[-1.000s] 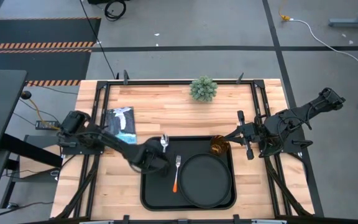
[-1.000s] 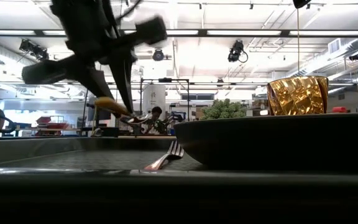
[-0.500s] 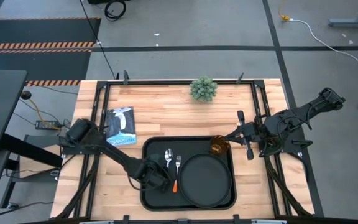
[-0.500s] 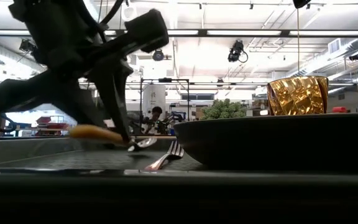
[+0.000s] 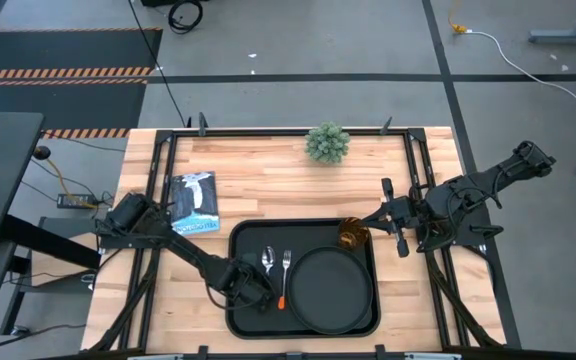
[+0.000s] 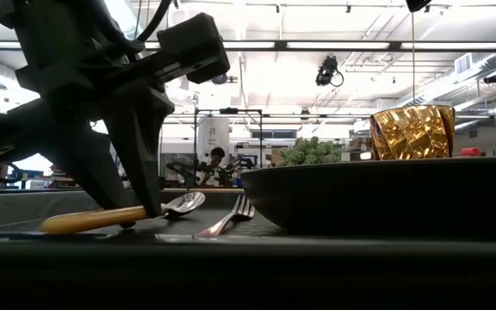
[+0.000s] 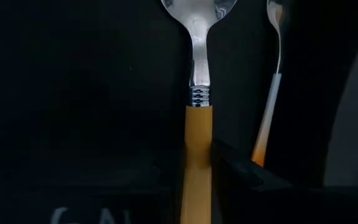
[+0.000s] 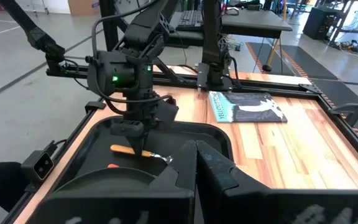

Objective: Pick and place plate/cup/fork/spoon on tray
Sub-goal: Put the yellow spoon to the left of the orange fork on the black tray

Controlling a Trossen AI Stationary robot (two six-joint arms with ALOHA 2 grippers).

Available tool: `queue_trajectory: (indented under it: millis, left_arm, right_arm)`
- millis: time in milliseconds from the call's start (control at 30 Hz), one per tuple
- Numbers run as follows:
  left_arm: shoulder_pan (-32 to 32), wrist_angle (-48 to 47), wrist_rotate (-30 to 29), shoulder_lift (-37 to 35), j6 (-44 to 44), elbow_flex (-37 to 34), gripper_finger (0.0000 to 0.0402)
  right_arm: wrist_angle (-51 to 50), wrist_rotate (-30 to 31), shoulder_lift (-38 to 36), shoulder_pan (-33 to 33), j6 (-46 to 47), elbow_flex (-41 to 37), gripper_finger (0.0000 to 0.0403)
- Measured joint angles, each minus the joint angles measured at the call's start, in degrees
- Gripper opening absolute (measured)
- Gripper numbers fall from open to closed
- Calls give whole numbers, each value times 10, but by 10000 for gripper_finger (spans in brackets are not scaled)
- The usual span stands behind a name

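Left tool [image 5: 258, 293] low over tray [image 5: 248, 320], fingers clamped on spoon [image 6: 114, 216] handle; spoon bowl rests on tray beside fork [image 5: 285, 277]. Plate [image 5: 334, 290], cup [image 5: 354, 235] on tray. Right tool [image 5: 396, 225] waits at tabletop edge, fingers shut.

Spoon [image 7: 197, 93]: glossy metal bowl, smooth orange handle.

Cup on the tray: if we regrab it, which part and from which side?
Grip the cup by its side wall near the rim, coming from the right of the tray, where the right claw sits. It stands upright in the back-right corner, and the plate crowds its front, so that side looks blocked. The left claw is down at the spoon.
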Motion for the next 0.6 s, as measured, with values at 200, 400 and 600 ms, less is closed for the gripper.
queue_trajectory:
  millis: [200, 400, 600]
  left_arm:
    - [0, -17, 0, 0, 5, 0, 104]
    - [2, -24, -3, -1, 11, 0, 160]
    - [6, -54, -4, -22, 86, -1, 183]
  right_arm:
    - [0, 0, 0, 0, 0, 0, 8]
    - [0, 0, 0, 0, -1, 0, 8]
    - [0, -1, 0, 0, -2, 0, 8]
